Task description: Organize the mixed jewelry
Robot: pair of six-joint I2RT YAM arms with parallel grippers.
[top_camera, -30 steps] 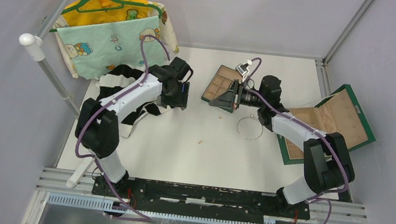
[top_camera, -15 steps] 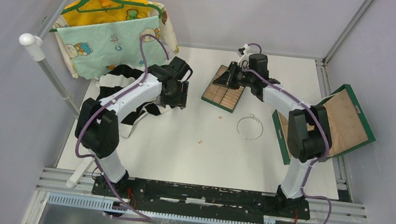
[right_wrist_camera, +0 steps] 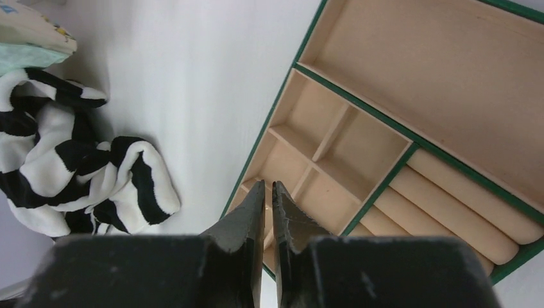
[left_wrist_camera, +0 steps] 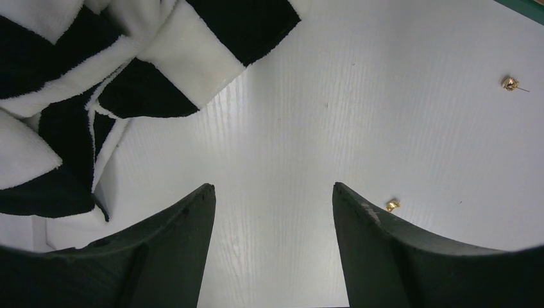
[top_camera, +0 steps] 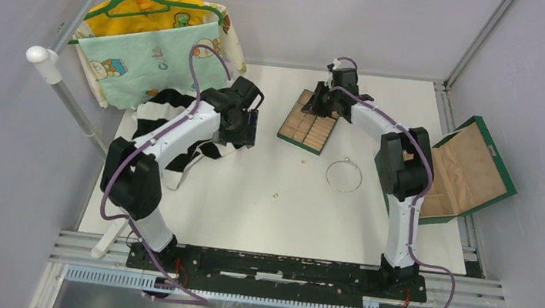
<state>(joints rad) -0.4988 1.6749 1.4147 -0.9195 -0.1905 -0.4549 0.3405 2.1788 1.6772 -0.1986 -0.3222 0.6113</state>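
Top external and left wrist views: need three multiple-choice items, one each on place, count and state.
1. Where does the wire hoop lie?
A. on the striped cloth
B. on the bare table
C. hung on the rail

2. How many gold pieces show in the left wrist view?
A. none
B. two
C. five

3. The left gripper is:
A. open, with nothing between its fingers
B. shut on the hoop
C. shut on cloth

Key:
1 B: the top view shows it flat on the white tabletop.
2 B: one lies by the right-hand finger and one at the upper right.
3 A: the fingers stand wide apart over the table.
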